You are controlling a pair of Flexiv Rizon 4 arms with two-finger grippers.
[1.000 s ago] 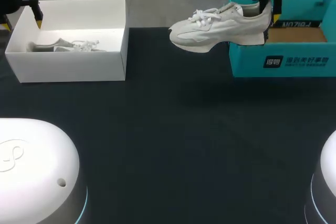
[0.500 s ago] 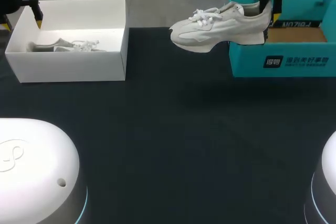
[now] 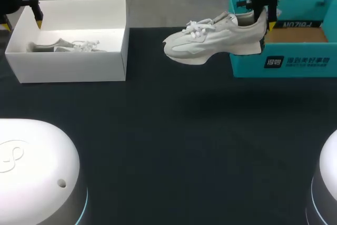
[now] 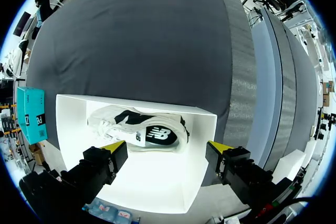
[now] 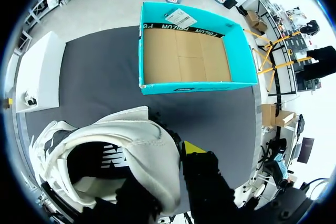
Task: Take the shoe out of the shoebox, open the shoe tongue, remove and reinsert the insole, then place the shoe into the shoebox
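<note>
In the right end effector (image 3: 263, 19) hangs the shoe (image 3: 210, 40) (wrist view: dark-lined).

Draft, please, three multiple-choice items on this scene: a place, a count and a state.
1. Relative to the table, the shoe in the right tool is: A lying on it; B held above it; C under it.
2. How many shoes show? A one; B two; C three.
3. The left tool is: A open; B shut on a shoe; C shut on a lace.
Answers: 1 B, its sole hangs clear beside the teal shoebox. 2 B, the second shoe lies in the white box. 3 A, its fingers stand apart over that box, touching nothing.
</note>
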